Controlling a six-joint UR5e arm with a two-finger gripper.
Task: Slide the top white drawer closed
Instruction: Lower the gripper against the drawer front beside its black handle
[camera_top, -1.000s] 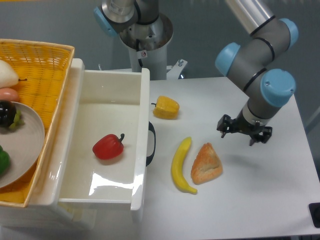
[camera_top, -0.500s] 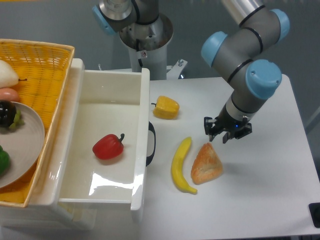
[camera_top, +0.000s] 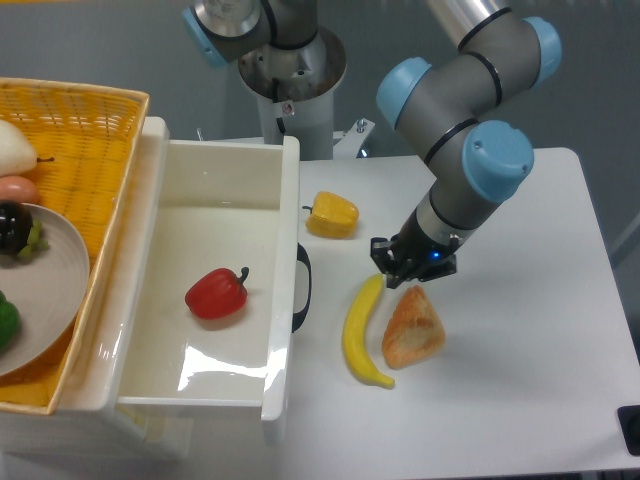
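The top white drawer (camera_top: 225, 225) stands pulled far out toward the right, with a red pepper (camera_top: 215, 293) lying on its floor. A curved black handle (camera_top: 303, 288) sits on the drawer's front panel. My gripper (camera_top: 412, 268) hangs over the table to the right of that handle, clear of it, just above the banana's (camera_top: 360, 332) upper tip and the bread wedge (camera_top: 411, 326). Its fingers point down, and the wrist hides how far apart they are. Nothing shows between them.
A yellow pepper (camera_top: 332, 214) lies near the drawer's front panel, left of the gripper. A yellow woven basket (camera_top: 95, 130) holding a plate (camera_top: 55, 290) with food rests on top at the left. The robot base (camera_top: 290, 70) stands at the back.
The arm has swung left across the table. The gripper has gone from right of the bread to above the banana tip, nearer the drawer handle. The drawer has not moved.
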